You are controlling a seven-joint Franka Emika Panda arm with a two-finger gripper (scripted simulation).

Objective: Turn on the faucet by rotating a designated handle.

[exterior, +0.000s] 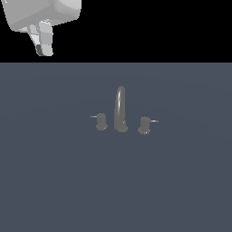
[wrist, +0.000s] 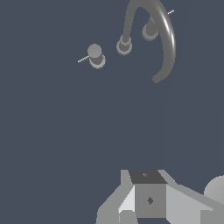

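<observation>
Bare simulated scene, flat slate-blue floor (exterior: pixel 54 181), black void behind (no room), lone grey faucet (exterior: pixel 120 111)

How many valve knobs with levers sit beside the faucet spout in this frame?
2. The handle sits on the exterior view's left of the spout, lever pointing left; the twin knob sits on the right, lever pointing right. Neither looks hidden.

No text, label, brand, number or sign can be read in either view. The faucet (exterior: pixel 120 111), its handle (exterior: pixel 100 121) and the twin valve (exterior: pixel 145 125) beside the spout are plain grey metal, the floor (exterior: pixel 54 181) under the faucet is unmarked, and the gripper (exterior: pixel 44 49) bears no lettering.
</observation>
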